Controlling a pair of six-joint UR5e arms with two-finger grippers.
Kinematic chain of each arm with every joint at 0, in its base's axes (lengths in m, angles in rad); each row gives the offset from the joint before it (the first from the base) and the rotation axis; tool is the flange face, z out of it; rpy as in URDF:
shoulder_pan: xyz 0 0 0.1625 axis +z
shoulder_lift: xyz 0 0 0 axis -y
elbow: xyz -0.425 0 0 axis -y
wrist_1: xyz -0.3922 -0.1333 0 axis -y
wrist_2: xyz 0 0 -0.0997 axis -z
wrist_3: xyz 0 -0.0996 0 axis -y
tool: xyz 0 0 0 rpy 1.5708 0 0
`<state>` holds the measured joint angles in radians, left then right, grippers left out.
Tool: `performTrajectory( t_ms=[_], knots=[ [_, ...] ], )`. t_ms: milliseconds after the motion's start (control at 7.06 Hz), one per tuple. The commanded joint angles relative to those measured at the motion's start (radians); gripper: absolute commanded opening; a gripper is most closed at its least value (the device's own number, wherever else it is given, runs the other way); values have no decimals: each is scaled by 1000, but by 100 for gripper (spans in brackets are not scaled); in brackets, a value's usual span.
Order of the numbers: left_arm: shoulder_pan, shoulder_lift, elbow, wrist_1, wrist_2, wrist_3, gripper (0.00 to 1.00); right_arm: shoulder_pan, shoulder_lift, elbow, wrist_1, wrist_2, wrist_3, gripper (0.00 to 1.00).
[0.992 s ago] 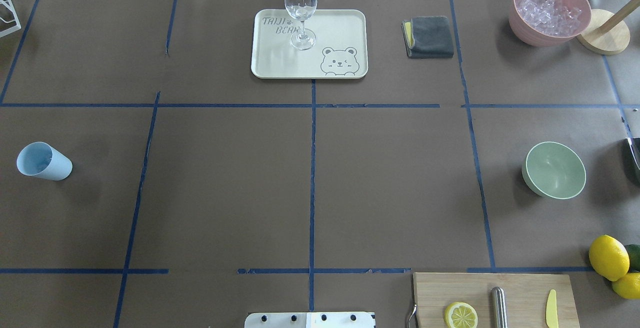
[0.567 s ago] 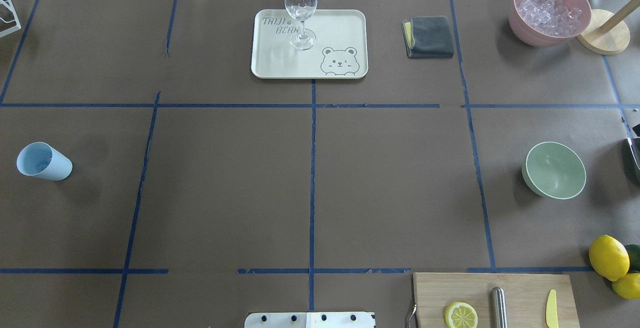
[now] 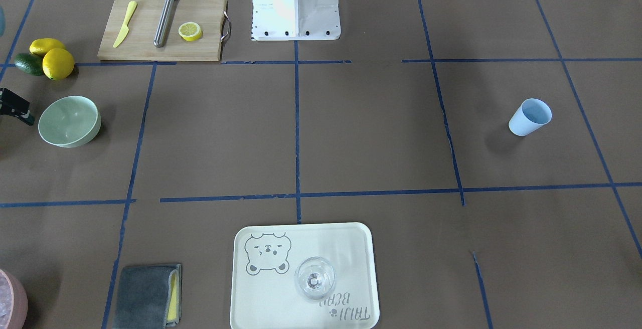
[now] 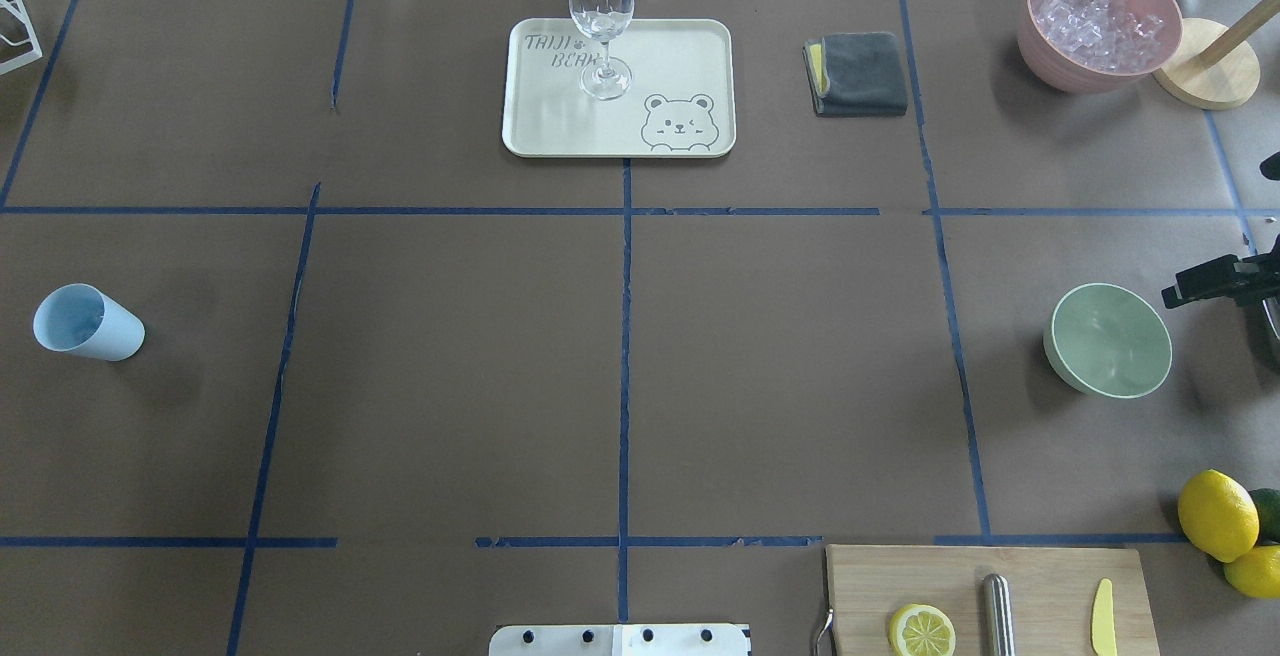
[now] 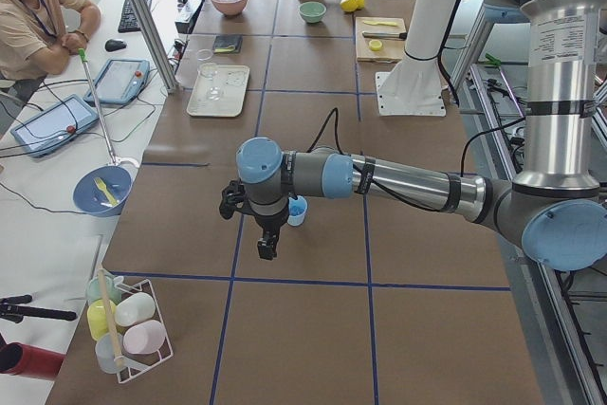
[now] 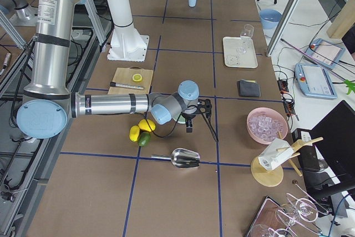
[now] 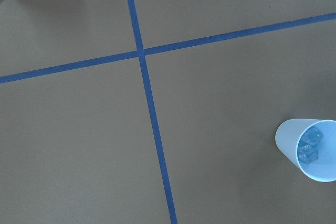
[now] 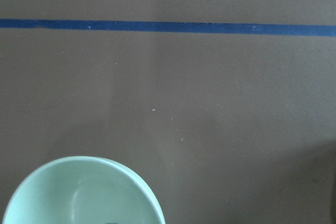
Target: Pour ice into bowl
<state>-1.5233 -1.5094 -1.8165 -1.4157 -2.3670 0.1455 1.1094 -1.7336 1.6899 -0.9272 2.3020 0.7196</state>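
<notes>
Left wrist view: ice (image 7: 308, 145) inside the upright blue cup (image 7: 287, 140) on the desk (image 7: 210, 129). Bowl (image 4: 1108, 339) well apart, toward the desk's opposite end. Right fingers (image 4: 1200, 284) just beside the bowl, left fingers (image 5: 267, 242) near the cup. Impossible to tell how far apart either pair.

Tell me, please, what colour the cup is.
The cup is light blue; the left wrist view shows it best.

Seen from overhead, the surface (image 4: 450, 366) lies open across its middle between the cup (image 4: 88, 323) at 9 o'clock and the bowl (image 4: 1108, 340) at 3 o'clock; lemons (image 4: 1217, 514) at the bowl's 5 o'clock and the pink container (image 4: 1098, 21) at its 12 o'clock bound approaches.
</notes>
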Motion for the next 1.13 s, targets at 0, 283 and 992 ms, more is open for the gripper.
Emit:
performTrajectory(
  t_ms=[0,283,992],
  knots=[
    [0,0,-3,0,0,0,100,-69,-18,-42,178,-45,190,96],
    [-1,0,-4,0,0,0,100,-135,-29,-47,180,-108,192,94],
    [0,2,-1,0,0,0,100,-160,-29,-36,183,-55,205,0]
  ],
)
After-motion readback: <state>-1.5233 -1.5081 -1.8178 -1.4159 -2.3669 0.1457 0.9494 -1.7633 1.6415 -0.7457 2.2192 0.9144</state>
